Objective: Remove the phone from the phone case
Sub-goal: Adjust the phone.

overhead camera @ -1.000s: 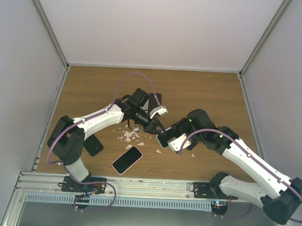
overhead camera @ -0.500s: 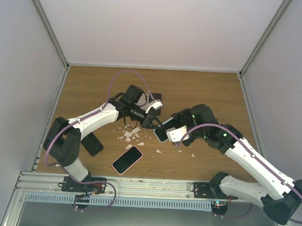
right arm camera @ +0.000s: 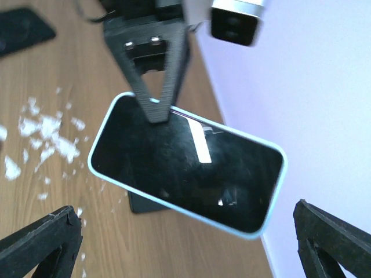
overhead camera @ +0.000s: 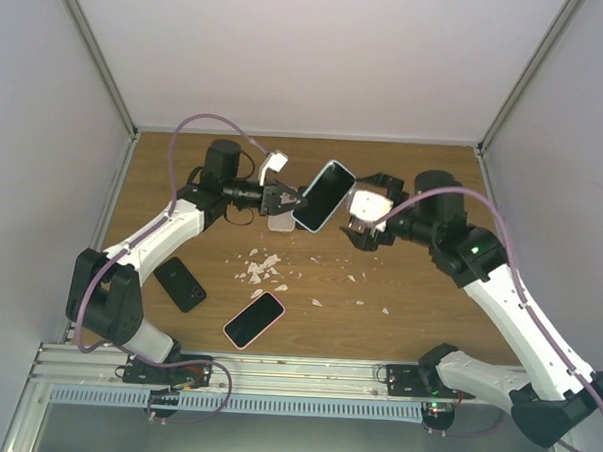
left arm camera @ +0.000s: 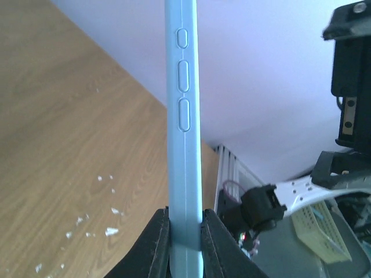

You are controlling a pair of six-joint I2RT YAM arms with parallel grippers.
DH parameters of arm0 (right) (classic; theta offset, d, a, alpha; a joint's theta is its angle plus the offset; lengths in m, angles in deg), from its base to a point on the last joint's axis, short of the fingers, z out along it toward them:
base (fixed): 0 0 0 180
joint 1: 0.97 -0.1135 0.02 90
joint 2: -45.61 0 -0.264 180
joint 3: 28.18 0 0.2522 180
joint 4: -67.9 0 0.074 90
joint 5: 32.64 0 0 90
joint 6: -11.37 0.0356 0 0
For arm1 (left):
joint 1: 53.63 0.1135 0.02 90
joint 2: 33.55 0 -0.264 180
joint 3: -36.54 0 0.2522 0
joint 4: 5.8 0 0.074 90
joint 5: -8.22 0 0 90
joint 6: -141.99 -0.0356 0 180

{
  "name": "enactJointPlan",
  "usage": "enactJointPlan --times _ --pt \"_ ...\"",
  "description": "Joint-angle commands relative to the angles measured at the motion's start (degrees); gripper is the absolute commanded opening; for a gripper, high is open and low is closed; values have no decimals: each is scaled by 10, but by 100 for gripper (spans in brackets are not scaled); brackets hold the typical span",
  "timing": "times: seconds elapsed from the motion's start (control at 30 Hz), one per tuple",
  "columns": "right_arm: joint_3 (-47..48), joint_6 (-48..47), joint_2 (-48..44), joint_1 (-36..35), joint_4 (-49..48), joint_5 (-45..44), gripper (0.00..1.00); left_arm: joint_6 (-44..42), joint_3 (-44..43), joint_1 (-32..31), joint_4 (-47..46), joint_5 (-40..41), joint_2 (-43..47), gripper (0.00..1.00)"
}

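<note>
Since a second ago, both of my arms have swung up and away from the white crumbs (overhead camera: 263,269). My left gripper (overhead camera: 288,198) has carried the phone (overhead camera: 323,195) off the table (overhead camera: 409,291), and my right gripper (overhead camera: 358,208) has let go and spread wide.

From above, the phone hangs in the air just beyond my left fingertips, tilted, dark screen showing. My right gripper stands just beside the phone's other long side, not touching it. Well below both grippers, on the table, lie a pink-edged phone (overhead camera: 253,319) and a black phone (overhead camera: 180,283).

Through my left wrist camera, my left gripper (left arm camera: 184,243) is clamped on the phone (left arm camera: 184,174), which rises edge-on straight out from between my fingers (left arm camera: 156,237). Its case (left arm camera: 184,69) is pale blue, smooth, with three raised oval buttons in a row along the side.

Through my right wrist camera, my right gripper (right arm camera: 185,243) is apart, fingertips (right arm camera: 40,243) at the lower corners. The phone (right arm camera: 188,165) floats ahead between them: a glossy black screen with a thin pale blue rim. One left finger (right arm camera: 157,87) presses on the screen.
</note>
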Motion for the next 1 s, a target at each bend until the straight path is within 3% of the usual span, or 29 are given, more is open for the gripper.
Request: enactJointPlan --times 0.0,0.3,0.5,0.63,0.83,0.97 --pt "58 178 25 65 -36 114 100 102 1 21 -176 -24 50 0" --pt "125 409 99 166 -71 318 100 226 36 33 -358 1 86 0" --pt "87 622 114 219 -194 439 100 329 77 34 -488 20 91 0" --pt "17 777 115 230 -307 462 100 379 98 33 -543 39 93 0" --pt "-39 899 122 230 -438 470 99 397 116 29 -548 55 99 0" --pt "-56 990 142 222 -511 464 93 404 117 24 -548 66 95 0"
